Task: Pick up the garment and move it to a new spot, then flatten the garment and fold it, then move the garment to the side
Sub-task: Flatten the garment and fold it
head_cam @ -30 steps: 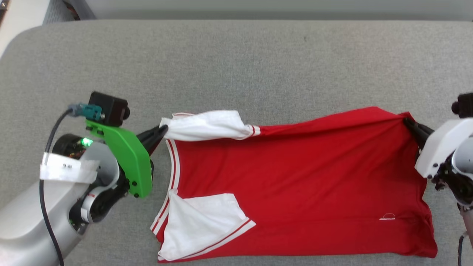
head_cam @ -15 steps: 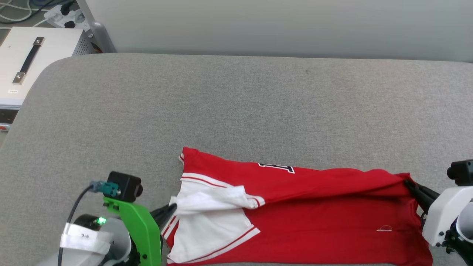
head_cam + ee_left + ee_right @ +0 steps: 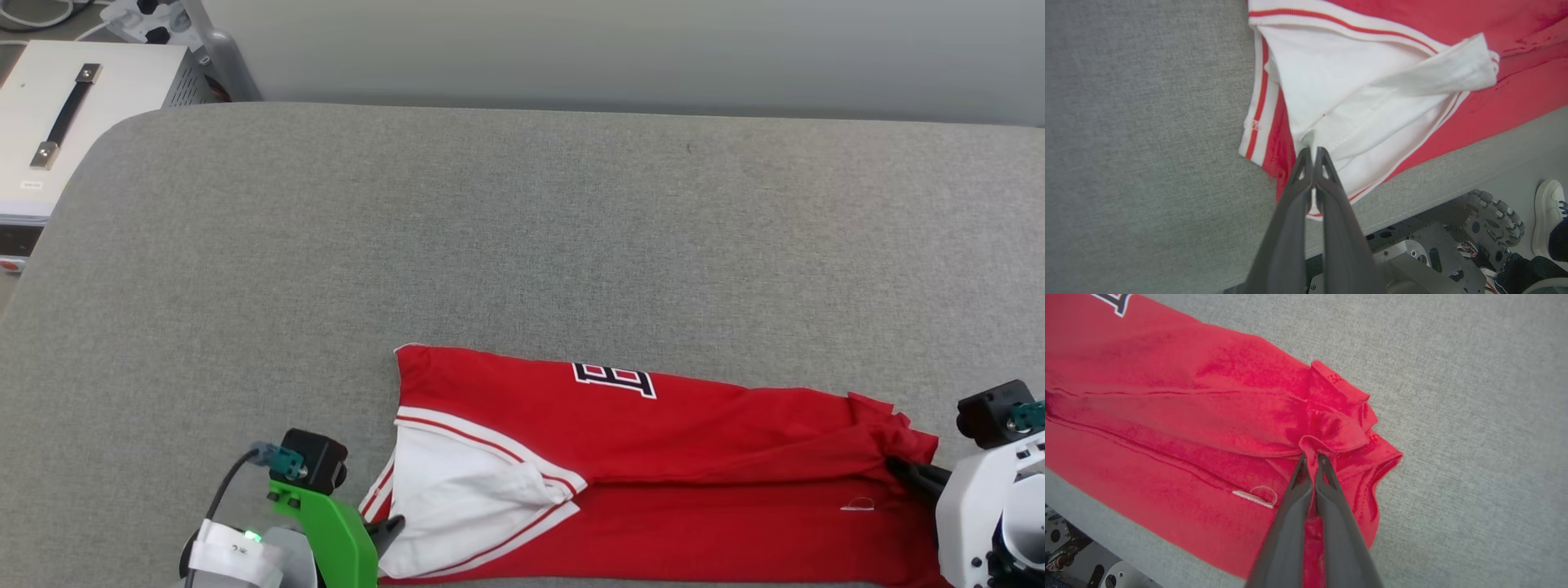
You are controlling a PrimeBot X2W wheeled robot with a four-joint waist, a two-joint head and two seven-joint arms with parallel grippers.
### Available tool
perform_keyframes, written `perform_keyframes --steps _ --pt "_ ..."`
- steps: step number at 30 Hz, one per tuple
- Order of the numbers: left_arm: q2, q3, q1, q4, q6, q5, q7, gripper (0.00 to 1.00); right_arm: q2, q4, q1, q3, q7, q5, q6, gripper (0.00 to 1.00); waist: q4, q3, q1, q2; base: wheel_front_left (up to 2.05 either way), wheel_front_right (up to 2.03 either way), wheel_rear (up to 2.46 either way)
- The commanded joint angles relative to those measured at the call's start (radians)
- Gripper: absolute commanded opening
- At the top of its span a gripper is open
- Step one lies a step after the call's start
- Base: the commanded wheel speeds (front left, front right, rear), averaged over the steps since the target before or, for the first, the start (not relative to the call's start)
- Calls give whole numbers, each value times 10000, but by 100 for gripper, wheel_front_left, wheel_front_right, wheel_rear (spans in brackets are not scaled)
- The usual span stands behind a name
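The garment (image 3: 653, 457) is a red T-shirt with white sleeves and striped trim, lying folded lengthwise along the near edge of the grey table (image 3: 522, 229). A black, white-outlined letter shows on its upturned far half. My left gripper (image 3: 393, 524) is shut on the white sleeve (image 3: 1355, 106) at the garment's left end, as the left wrist view (image 3: 1312, 152) shows. At the right end, my right gripper (image 3: 898, 467) is shut on a bunched red hem corner (image 3: 1331, 435), with the fingertips (image 3: 1311, 457) pinching the cloth.
A white metal box (image 3: 57, 122) with a black handle stands off the table's far left corner. A pale wall runs behind the table. The robot's wheeled base (image 3: 1433, 253) and a person's white shoe (image 3: 1549, 212) show below the table's near edge.
Both grippers have carried the garment's far edge toward the near edge, folding it over so the lettered side faces up. The head camera has tilted up, showing more table and the wall.
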Motion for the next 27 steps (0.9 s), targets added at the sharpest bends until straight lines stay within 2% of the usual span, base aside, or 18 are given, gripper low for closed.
perform_keyframes --steps 1,12,13,14,15,22,27 --pt "-111 -56 -38 186 -71 226 27 0 -72 -16 75 94 106 -70 -11 0 3 74 0 0 0 0 0" --pt "-759 -605 -449 1493 -551 934 -62 0 -59 401 -172 661 412 -177 -11 2 1 346 0 0 0 0 0" --pt "-802 -632 -468 1602 -583 977 -93 0 -25 457 -197 673 420 -155 -11 41 -1 347 0 0 0 0 0" --pt "-855 -649 -485 1722 -614 1016 -146 20 42 541 -223 644 415 -126 -11 100 -8 338 0 0 0 0 0" --pt "-902 -658 -494 1821 -640 1053 -217 100 128 591 -247 622 408 -99 -11 100 -14 317 0 0 0 0 0" --pt "-998 -578 -431 2087 -651 1103 -623 100 355 570 -176 327 586 252 -11 100 -86 -91 0 0 0 0 0" --pt "-894 -297 -260 1861 -516 926 -1010 100 522 157 76 -274 852 362 -11 100 -169 -484 0 0 0 0 0"
